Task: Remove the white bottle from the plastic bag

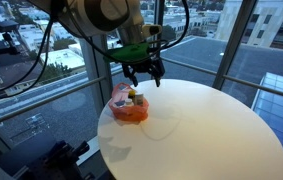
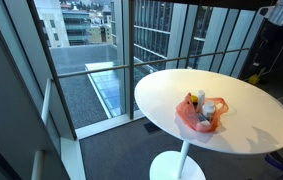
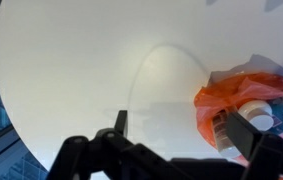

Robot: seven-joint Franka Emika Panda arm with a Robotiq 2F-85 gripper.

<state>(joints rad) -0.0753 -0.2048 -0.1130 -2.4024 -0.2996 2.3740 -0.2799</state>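
White bottle (image 3: 260, 113) seemingly below and to one side of gripper (image 1: 143, 72).

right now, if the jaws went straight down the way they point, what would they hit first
Probably the bare table beside the orange plastic bag: the open jaws hang off to its side, pointing down. Depth is unclear; one may land on the bag's edge.

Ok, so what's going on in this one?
A robot arm is working over a round white table beside big windows. Its pincer hangs open above and to one side of an orange plastic bag lying near the table's edge. The white bottle sits inside the bag with a few other small items. Nothing is gripped yet, so the bottle has not been taken out.
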